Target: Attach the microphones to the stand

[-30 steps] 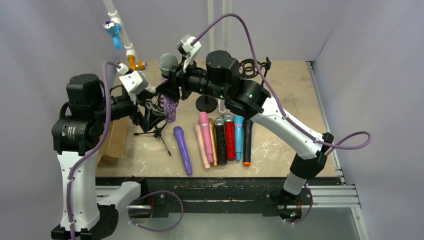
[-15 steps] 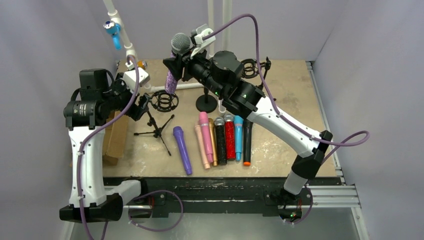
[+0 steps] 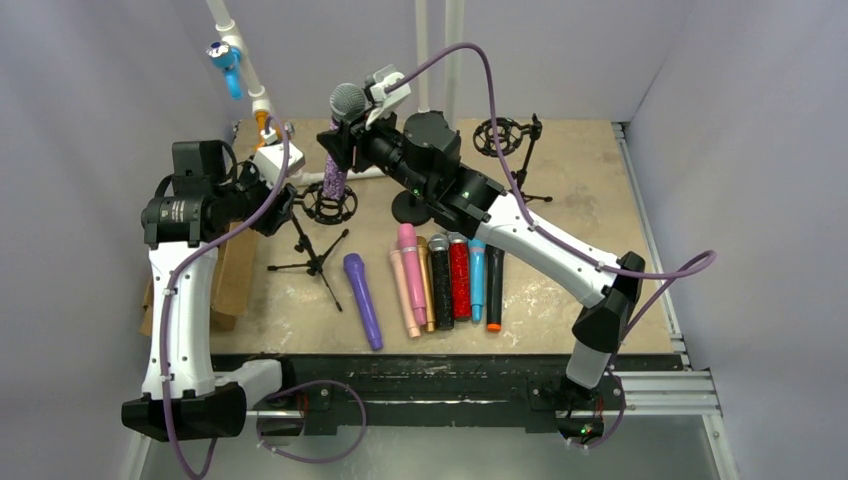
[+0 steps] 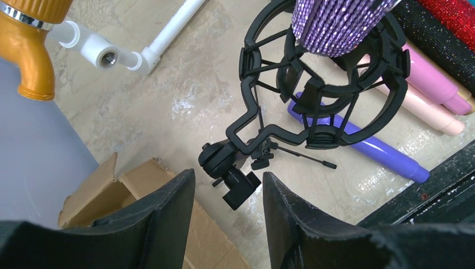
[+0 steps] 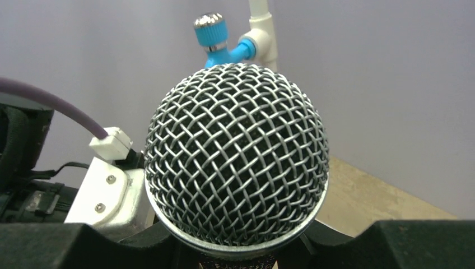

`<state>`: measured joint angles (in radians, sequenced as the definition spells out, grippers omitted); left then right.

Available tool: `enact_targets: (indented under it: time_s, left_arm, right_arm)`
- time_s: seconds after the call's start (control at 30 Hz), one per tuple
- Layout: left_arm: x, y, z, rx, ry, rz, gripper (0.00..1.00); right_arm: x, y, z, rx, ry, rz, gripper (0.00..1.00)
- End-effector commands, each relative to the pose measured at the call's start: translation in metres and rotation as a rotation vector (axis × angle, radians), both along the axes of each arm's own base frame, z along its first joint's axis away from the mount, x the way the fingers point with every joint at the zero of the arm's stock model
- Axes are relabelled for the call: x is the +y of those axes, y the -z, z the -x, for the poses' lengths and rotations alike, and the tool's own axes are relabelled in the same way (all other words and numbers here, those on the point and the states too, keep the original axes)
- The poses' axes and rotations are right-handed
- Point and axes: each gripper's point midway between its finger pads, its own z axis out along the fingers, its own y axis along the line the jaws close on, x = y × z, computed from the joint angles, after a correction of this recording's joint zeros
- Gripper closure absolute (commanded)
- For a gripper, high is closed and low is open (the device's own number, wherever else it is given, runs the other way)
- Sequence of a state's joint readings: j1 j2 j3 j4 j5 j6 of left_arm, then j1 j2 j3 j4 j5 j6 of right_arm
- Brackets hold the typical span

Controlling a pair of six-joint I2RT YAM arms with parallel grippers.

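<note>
My right gripper (image 3: 343, 143) is shut on the purple glitter microphone (image 3: 335, 178), which stands nearly upright with its grey mesh head (image 5: 235, 162) on top. Its lower end (image 4: 336, 25) sits in the top of the black shock-mount ring (image 4: 325, 84) of the small tripod stand (image 3: 313, 250). My left gripper (image 4: 227, 175) is open beside the stand, its fingers on either side of the stand's swivel joint (image 4: 232, 182) without touching it. Several more microphones lie in a row on the table: purple (image 3: 363, 298), peach (image 3: 403, 290), pink (image 3: 412, 262), gold, black (image 3: 441, 285), red glitter (image 3: 459, 280), blue (image 3: 477, 272).
A second tripod stand with its ring (image 3: 500, 133) is at the back right, and a round-base stand (image 3: 412, 208) is behind the row. A cardboard box (image 3: 232, 275) lies at the left. A white pipe carries a blue tap (image 3: 225, 55) and an orange tap (image 4: 33, 50).
The right gripper lifted the glitter microphone, then set it upright over the stand's ring. The left arm drew back and its jaws narrowed around the stand's joint.
</note>
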<state>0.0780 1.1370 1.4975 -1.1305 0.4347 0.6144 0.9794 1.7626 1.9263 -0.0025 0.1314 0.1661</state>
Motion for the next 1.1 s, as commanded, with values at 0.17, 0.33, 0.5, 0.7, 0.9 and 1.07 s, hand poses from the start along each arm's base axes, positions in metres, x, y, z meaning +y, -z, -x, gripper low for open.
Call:
enact_targets:
  time_s: [0.17, 0.33, 0.5, 0.7, 0.9, 1.07]
  left_arm:
    - [0.002, 0.004, -0.014, -0.021, 0.0, -0.002, 0.59]
    - [0.001, 0.005, -0.015, -0.016, 0.001, 0.006, 0.6]
    - [0.001, 0.009, -0.017, -0.009, 0.005, 0.01, 0.61]
    - [0.004, 0.008, -0.022, -0.036, -0.017, 0.005, 0.56]
    - [0.0, 0.006, -0.025, -0.054, -0.004, 0.025, 0.44]
    - [-0.008, 0.014, -0.023, -0.039, 0.046, 0.043, 0.57]
  right_arm:
    - [-0.01, -0.01, 0.009, -0.01, -0.009, -0.058, 0.98]
    - [-0.003, -0.001, 0.011, 0.0, -0.04, -0.036, 0.98]
    - [0.006, 0.003, 0.017, -0.008, -0.105, 0.006, 0.98]
    - [0.017, 0.009, 0.025, -0.016, -0.18, 0.075, 0.98]
    - [0.022, 0.014, 0.026, -0.012, -0.197, 0.086, 0.99]
    - [0.017, 0.018, 0.022, -0.018, -0.163, 0.065, 0.99]
